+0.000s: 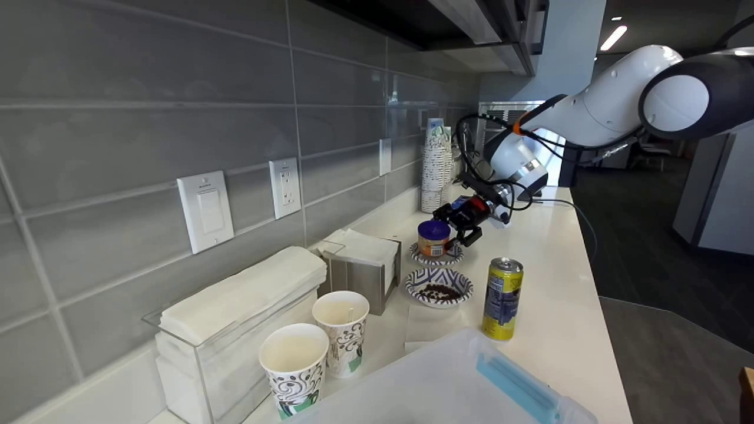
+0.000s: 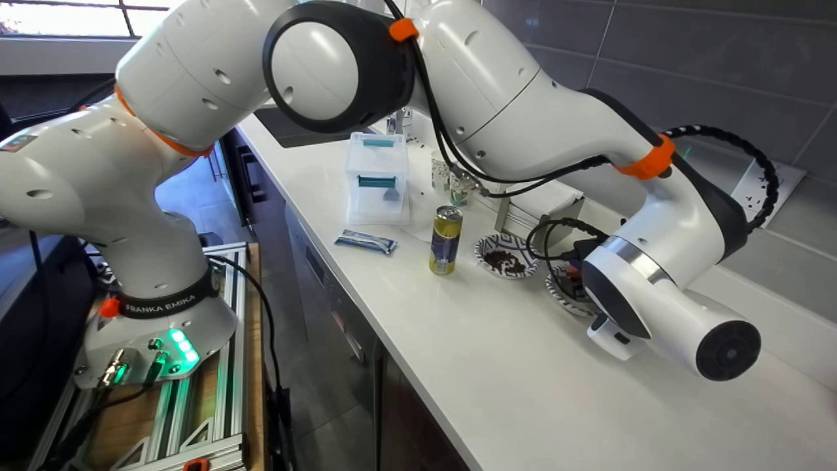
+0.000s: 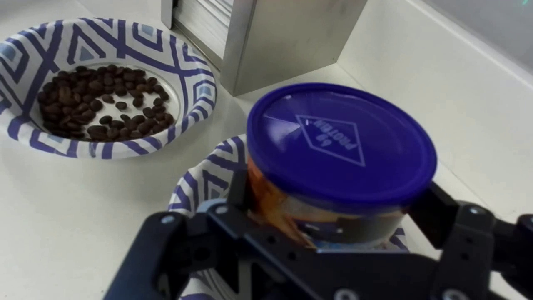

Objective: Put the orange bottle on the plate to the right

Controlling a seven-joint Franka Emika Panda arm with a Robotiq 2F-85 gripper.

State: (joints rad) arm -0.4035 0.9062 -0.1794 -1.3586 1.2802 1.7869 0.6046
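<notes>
The orange bottle, a squat jar with a dark blue-purple lid, stands upright over a striped plate in an exterior view (image 1: 432,244) and the wrist view (image 3: 270,200). My gripper (image 3: 338,196) has a finger against each side of it, just below the lid; in an exterior view the gripper (image 1: 450,229) reaches it from the arm's side. The striped plate (image 1: 457,255) is beneath the jar and also shows in the wrist view (image 3: 210,179). The jar's base is hidden in the wrist view, so I cannot tell whether it touches the plate.
A similar striped bowl (image 3: 195,83) with coffee beans is beside the plate. A yellow can (image 1: 502,300), a metal napkin holder (image 1: 359,274), paper cups (image 1: 294,365) and a clear plastic box (image 2: 377,190) stand on the counter. A tiled wall (image 1: 235,88) runs behind.
</notes>
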